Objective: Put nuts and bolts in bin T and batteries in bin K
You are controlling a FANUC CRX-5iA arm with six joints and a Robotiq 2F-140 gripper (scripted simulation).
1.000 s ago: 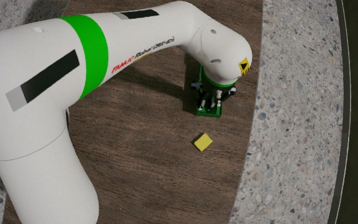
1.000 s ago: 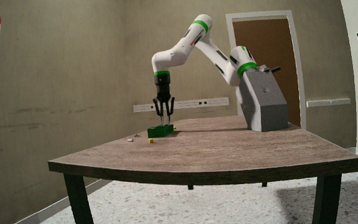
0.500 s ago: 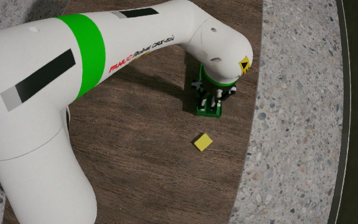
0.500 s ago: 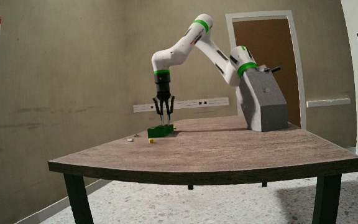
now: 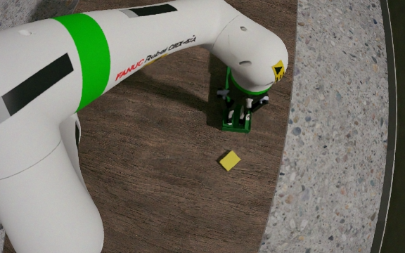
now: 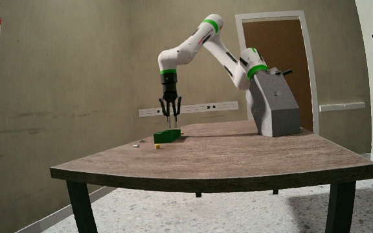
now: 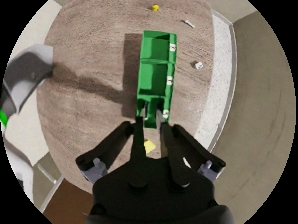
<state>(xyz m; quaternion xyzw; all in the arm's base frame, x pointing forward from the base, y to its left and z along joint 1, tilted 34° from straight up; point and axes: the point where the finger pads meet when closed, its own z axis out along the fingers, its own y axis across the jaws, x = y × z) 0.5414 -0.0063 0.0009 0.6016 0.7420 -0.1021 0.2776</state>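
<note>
A green row of three joined bins [image 5: 236, 130] [image 6: 167, 136] [image 7: 153, 80] stands on the table, with small white labels on one wall that I cannot read. My gripper [image 5: 236, 117] [image 6: 172, 125] [image 7: 150, 114] points down, its fingertips at the end bin nearest the bottom of the wrist view. The fingers are a little apart, with green bin showing between them and nothing held. They partly hide this bin's inside. A small whitish piece [image 7: 198, 65] [image 6: 142, 140], perhaps a nut, lies beside the bins. A thin pale piece [image 7: 189, 23] [image 6: 136, 145], perhaps a bolt or battery, lies farther off.
A yellow block [image 5: 230, 160] [image 7: 150, 146] lies near the end bin under the gripper. Another small yellow piece [image 7: 155, 7] [image 6: 157, 146] lies beyond the opposite end. The table edge is on the pale pieces' side.
</note>
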